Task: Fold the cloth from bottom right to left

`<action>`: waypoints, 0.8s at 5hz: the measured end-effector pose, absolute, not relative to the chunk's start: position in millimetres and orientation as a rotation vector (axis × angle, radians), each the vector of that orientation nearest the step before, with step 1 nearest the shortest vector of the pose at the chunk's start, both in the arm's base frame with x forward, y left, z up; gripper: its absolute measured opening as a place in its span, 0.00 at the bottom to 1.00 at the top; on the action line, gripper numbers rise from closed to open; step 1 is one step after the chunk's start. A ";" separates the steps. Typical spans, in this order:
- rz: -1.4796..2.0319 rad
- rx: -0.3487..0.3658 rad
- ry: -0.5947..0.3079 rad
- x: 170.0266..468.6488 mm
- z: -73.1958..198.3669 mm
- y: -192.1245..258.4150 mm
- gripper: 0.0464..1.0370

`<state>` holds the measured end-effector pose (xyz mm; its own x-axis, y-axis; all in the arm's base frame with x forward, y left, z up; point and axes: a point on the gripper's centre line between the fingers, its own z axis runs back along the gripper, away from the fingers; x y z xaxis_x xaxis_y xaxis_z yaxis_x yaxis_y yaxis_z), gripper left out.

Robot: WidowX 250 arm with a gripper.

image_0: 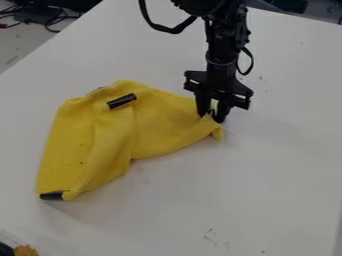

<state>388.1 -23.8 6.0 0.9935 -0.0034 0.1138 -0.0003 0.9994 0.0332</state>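
1. Cloth (153,122), yellow and creased, lay on the white table (267,185), left of centre, and we saw it narrow towards its right-hand corner.
2. We saw the black pincer (212,117) hanging down over that corner, still open around the fabric, which rose in a small peak at its tips.
3. We noticed one black strip (121,101) on the cloth's upper part and another (51,195) at its lower left corner.
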 end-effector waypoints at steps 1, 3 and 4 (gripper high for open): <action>0.012 0.075 -0.057 381.8 11.9 -22.5 0.13; 0.095 0.153 -0.126 372.9 91.4 -5.5 0.02; 0.163 0.164 -0.119 352.8 105.6 32.0 0.02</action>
<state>352.8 32.0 105.6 0.9798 0.1511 0.1308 -0.1705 0.9734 0.1530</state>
